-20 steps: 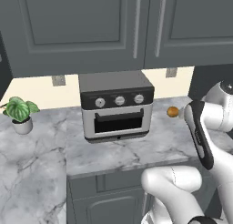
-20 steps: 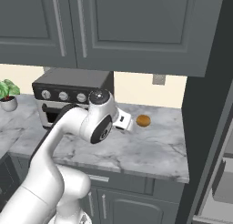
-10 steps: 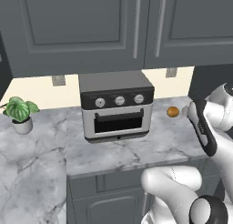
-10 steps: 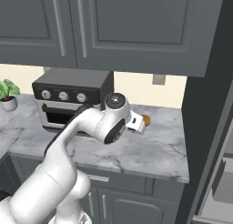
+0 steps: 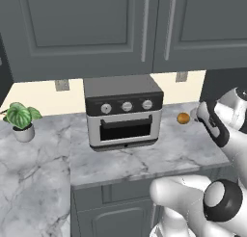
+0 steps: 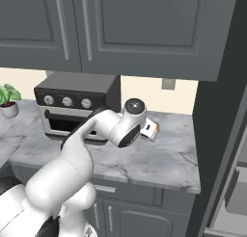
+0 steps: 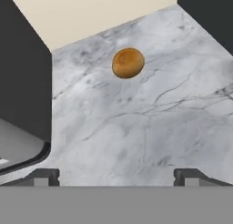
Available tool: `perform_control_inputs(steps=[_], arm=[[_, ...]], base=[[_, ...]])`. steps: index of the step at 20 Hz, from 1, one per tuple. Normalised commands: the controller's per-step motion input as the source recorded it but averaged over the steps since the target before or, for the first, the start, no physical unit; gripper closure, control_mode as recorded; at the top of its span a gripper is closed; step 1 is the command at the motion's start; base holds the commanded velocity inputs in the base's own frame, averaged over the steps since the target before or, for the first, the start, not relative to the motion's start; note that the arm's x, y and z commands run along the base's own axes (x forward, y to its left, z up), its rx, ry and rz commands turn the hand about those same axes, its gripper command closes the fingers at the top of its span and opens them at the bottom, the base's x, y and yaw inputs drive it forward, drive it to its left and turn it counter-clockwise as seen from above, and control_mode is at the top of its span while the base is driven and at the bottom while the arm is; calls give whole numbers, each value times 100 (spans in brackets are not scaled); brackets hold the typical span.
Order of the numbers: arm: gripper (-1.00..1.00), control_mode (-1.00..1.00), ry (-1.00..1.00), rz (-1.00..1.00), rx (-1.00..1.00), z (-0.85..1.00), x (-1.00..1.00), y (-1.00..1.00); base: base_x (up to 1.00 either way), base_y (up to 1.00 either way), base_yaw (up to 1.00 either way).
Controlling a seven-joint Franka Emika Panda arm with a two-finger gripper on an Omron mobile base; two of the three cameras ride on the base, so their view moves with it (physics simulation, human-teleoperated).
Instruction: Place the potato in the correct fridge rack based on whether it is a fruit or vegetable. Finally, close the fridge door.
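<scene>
Potato (image 7: 128,62) lying on the marble counter (image 7: 150,127), near the back wall, between the toaster oven (image 5: 123,112) and the dark fridge side. Gripper (image 7: 116,176) released, jaws spread wide, well short of the potato; bare counter lies between them.

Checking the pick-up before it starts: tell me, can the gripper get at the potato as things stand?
Probably yes. The potato lies alone on bare marble counter, and the open gripper faces it with nothing between; the oven stands off to one side.
</scene>
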Motion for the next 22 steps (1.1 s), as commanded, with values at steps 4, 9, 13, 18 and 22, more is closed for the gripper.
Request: perform_control_inputs(steps=[4, 9, 13, 18, 22], arm=[[-100, -100, 0, -1, 8, -17, 38, 0], [-100, -100, 0, 0, 1, -11, 34, -4], [-100, -100, 0, 0, 2, -10, 33, -14], [-100, -100, 0, 0, 1, -14, 30, -16], [-100, -100, 0, 0, 0, -32, 26, -13]], base=[[0, 0, 0], [0, 0, 0], [0, 0, 0], [0, 0, 0], [0, 0, 0]])
